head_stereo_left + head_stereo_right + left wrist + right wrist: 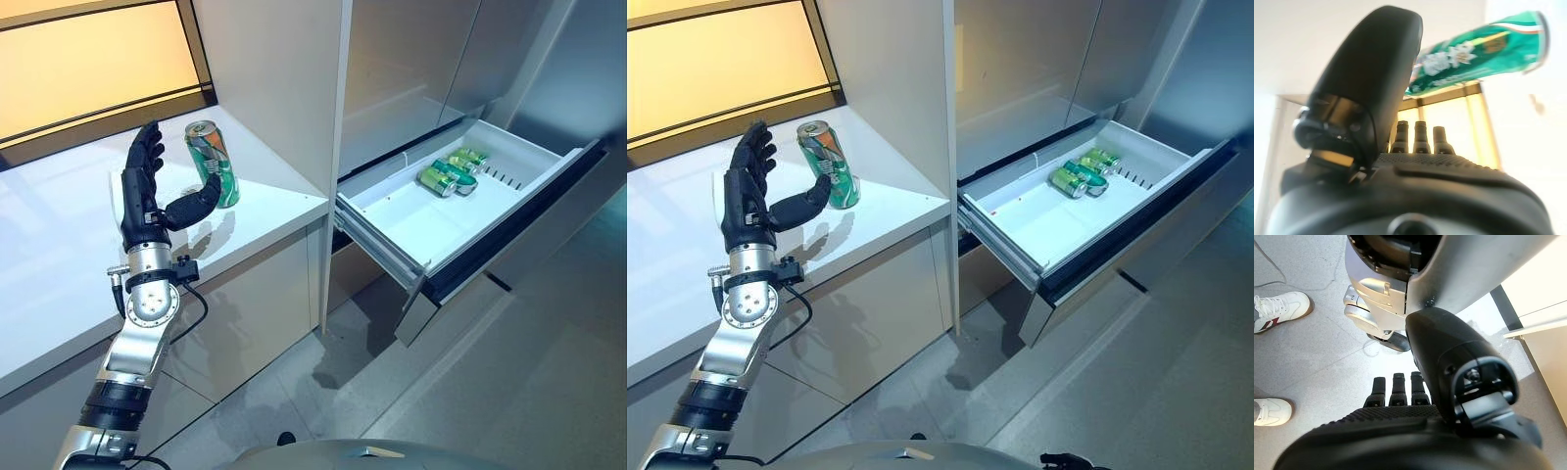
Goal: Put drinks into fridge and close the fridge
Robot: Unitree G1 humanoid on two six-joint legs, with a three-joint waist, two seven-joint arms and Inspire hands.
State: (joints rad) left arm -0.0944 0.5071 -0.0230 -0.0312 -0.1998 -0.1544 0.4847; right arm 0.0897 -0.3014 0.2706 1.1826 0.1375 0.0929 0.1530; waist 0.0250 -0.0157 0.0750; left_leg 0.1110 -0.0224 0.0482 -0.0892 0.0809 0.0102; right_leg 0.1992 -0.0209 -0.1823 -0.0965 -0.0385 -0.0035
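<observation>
A green can [214, 163] stands upright on the white counter [59, 255], near its right end. My left hand [145, 191] is raised just left of the can, fingers straight and spread, thumb reaching toward the can's lower side without gripping it. The can also shows in the left wrist view [1484, 51], past my thumb [1371, 78]. The fridge drawer [392, 211] is pulled out to the right, with green cans [451, 172] lying at its far end. My right hand [1400, 396] shows in its wrist view with fingers straight, holding nothing.
A tall grey cabinet panel [284, 88] stands right of the can, between counter and fridge. A window [88, 69] runs behind the counter. The open drawer juts out over the grey floor [509, 392]. A person's white shoes [1278, 308] show on the floor.
</observation>
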